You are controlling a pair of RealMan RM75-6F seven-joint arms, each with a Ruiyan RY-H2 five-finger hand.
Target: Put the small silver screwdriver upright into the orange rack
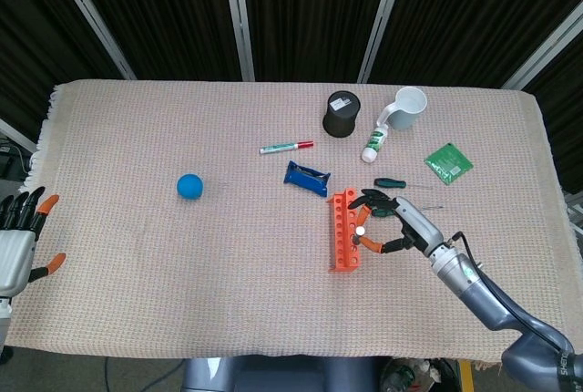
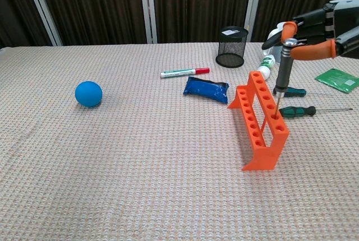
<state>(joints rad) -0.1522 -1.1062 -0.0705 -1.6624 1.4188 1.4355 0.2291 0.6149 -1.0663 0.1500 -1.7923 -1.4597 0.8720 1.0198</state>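
Note:
The orange rack (image 2: 259, 119) (image 1: 343, 230) stands right of the table's middle, upright on its feet. The small silver screwdriver (image 2: 282, 72) (image 1: 361, 227) stands nearly upright with its thin shaft down in a hole near the rack's near end. My right hand (image 2: 314, 29) (image 1: 390, 222) pinches the top of its handle between orange-tipped fingers, just right of the rack. My left hand (image 1: 20, 232) hangs off the table's left edge, fingers spread, holding nothing.
Two green-handled screwdrivers (image 2: 305, 110) (image 2: 290, 91) lie right of the rack. A blue packet (image 2: 206, 89), a red-capped marker (image 2: 184, 73), a black mesh cup (image 2: 231, 46), a white mug (image 1: 407, 108), a small bottle (image 1: 374, 145), a green packet (image 2: 337, 79) and a blue ball (image 2: 88, 93) lie around.

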